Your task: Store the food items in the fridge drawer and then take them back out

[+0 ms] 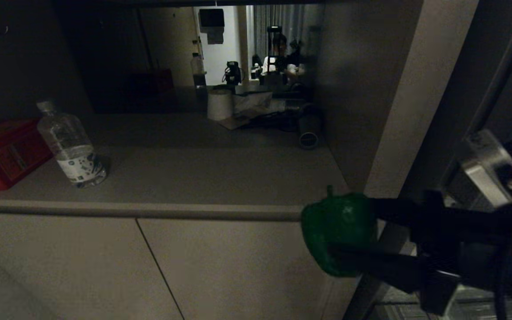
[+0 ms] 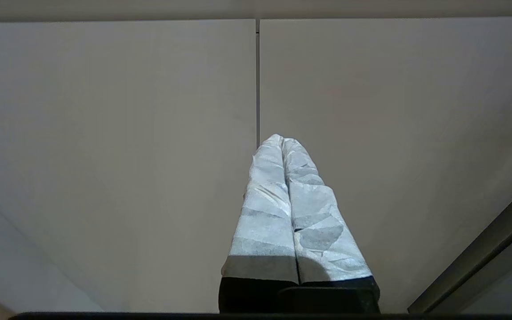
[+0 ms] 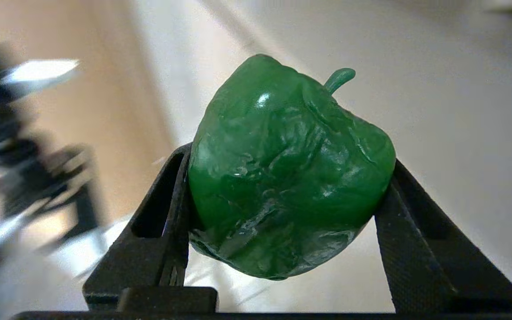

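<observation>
The right gripper (image 1: 349, 235) holds the green bell pepper (image 1: 338, 233) between wide-spread fingers, in the air just off the front edge of the counter (image 1: 185, 178). The left gripper (image 2: 282, 146) is closed and empty. Carrying it level with steady pressure should prevent slipping.

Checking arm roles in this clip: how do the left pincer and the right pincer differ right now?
The left pincer is shut and empty, its pale taped fingers pressed together facing the plain cabinet doors. The right pincer is clamped on the green bell pepper, with bare black fingers spread wide around it, held in the air by the counter edge. Neither touches a surface.
</observation>
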Tool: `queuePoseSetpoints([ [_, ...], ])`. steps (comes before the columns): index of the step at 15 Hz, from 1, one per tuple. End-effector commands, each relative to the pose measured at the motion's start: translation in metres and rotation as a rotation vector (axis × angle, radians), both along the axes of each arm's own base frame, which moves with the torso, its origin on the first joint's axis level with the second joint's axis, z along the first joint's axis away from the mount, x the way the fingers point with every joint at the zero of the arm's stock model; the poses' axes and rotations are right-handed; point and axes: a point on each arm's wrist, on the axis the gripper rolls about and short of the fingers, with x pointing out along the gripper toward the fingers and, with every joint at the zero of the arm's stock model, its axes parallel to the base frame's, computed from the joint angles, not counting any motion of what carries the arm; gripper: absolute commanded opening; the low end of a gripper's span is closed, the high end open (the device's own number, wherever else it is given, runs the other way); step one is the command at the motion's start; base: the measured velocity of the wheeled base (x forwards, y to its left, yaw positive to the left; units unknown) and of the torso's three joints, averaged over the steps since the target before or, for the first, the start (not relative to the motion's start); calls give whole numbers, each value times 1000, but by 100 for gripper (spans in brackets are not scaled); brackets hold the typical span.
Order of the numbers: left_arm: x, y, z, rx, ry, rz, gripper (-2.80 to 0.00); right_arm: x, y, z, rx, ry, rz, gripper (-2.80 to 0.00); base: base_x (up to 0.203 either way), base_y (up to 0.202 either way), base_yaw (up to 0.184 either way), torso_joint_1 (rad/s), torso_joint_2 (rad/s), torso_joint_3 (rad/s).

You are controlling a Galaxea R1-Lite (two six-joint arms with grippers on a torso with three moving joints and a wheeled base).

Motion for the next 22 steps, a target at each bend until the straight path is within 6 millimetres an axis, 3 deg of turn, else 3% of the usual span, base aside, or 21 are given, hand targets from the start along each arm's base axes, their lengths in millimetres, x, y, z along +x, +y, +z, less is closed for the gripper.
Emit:
queuePoseSetpoints([
  [1,0,0,0,0,1,-1,-280,32,44,-19,-44,18,-90,-280,0,0,0,0,0,0],
  [5,0,0,0,0,1,0,-280,67,106,-5,33,-69,-292,-280,0,0,0,0,0,0],
  [13,0,0,0,0,1,0,-280,134,178,-19,83,-120,-637,-280,0,0,0,0,0,0],
  [16,0,0,0,0,1,0,-280,167,186,-38,47,-144,-819,-280,0,0,0,0,0,0],
  [19,0,0,0,0,1,0,-280,196,168,-47,27,-147,-939,-280,0,0,0,0,0,0],
  [22,0,0,0,0,1,-1,-280,207,155,-50,15,-144,-977,-280,0,0,0,0,0,0],
])
